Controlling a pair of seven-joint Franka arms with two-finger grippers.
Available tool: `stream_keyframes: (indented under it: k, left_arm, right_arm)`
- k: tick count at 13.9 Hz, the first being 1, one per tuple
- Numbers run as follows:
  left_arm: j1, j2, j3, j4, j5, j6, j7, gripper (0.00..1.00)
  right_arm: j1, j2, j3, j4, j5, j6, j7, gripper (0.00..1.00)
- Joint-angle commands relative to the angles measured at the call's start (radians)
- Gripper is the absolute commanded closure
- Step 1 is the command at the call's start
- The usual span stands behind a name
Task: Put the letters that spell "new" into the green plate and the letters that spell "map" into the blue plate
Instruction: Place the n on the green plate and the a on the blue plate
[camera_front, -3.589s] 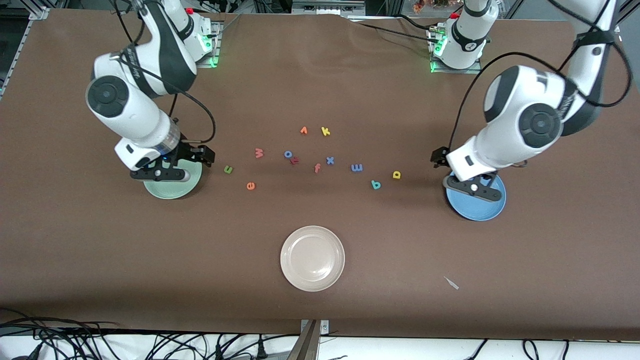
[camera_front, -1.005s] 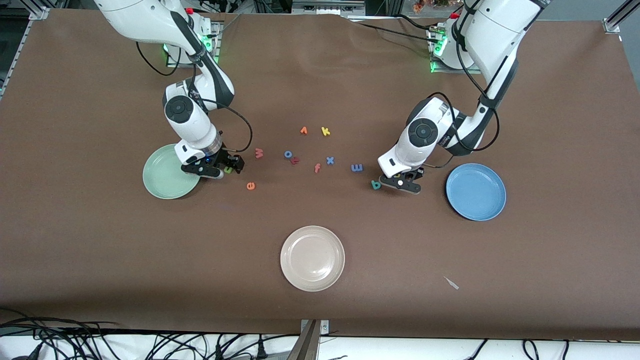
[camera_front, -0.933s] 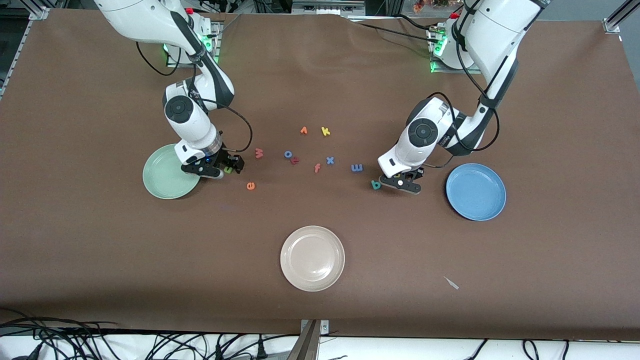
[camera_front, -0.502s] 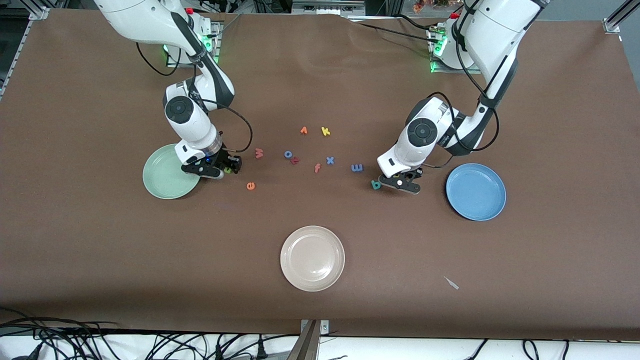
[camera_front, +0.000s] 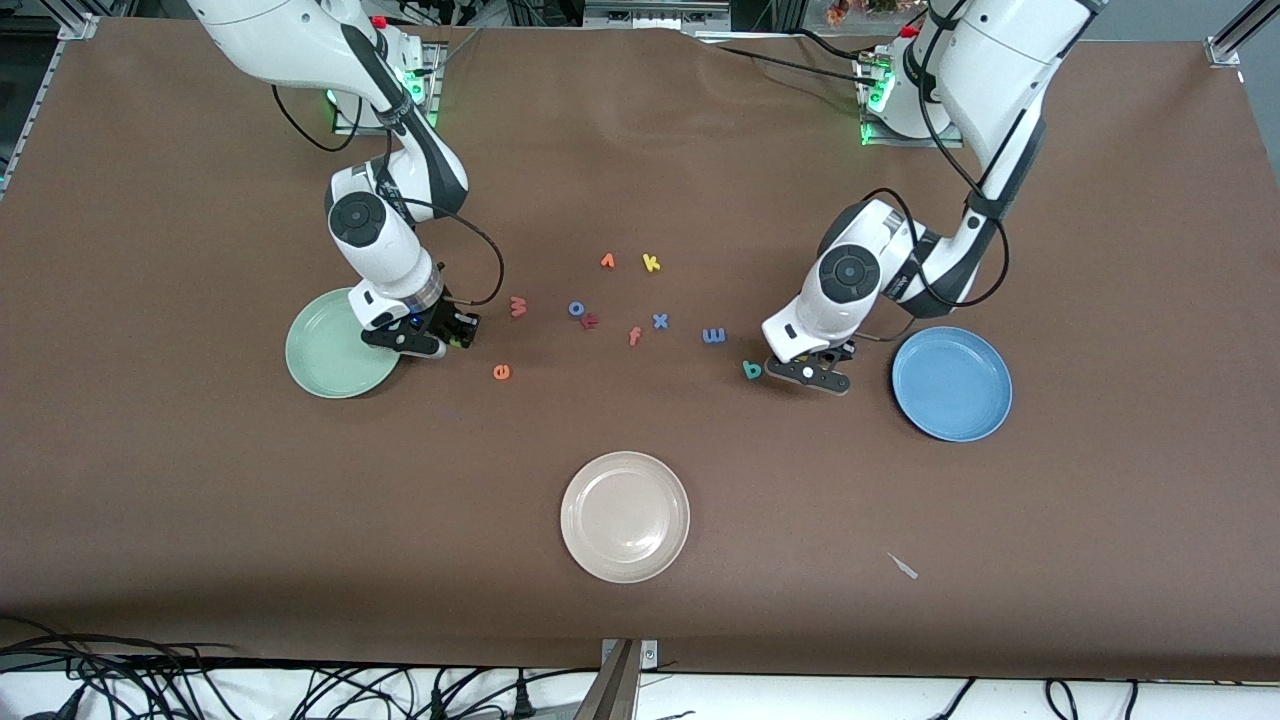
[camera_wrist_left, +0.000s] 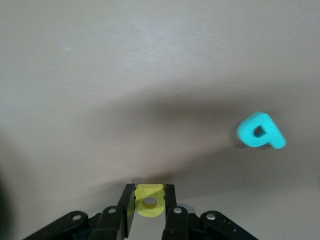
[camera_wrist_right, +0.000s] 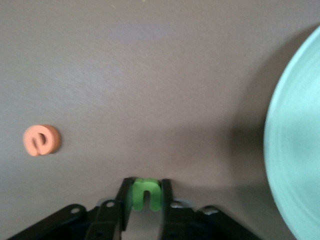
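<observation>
Wrist views show the left gripper (camera_wrist_left: 150, 212) clamping yellow a (camera_wrist_left: 149, 200) and the right gripper (camera_wrist_right: 146, 200) clamping green n (camera_wrist_right: 145, 193), ready for carrying to their plates.

The n (camera_wrist_right: 145, 194) is held just beside the green plate (camera_front: 325, 355); the a (camera_wrist_left: 149, 201) is held between the p (camera_front: 752, 370) and the blue plate (camera_front: 950, 385).

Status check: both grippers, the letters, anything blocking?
Left gripper shut on yellow a. Right gripper shut on green n, beside green plate. Blue plate bare. Nothing blocking.
</observation>
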Motion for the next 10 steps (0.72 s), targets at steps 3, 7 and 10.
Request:
stream_keyframes:
  k: [3, 7, 10]
  left_arm:
    - [0.074, -0.003, -0.006, 0.163, 0.028, -0.267, 0.182, 0.82]
    - [0.22, -0.003, -0.005, 0.168, 0.034, -0.274, 0.439, 0.84]
    - [0.298, 0.012, -0.002, 0.168, 0.046, -0.269, 0.548, 0.81]
  right_arm:
    - [0.001, -0.04, -0.003, -0.004, -0.005, -0.028, -0.011, 0.83]
    - [0.001, -0.157, -0.083, 0.014, -0.006, -0.22, -0.167, 0.83]
    - [0.001, -0.203, -0.148, 0.011, -0.006, -0.294, -0.312, 0.83]
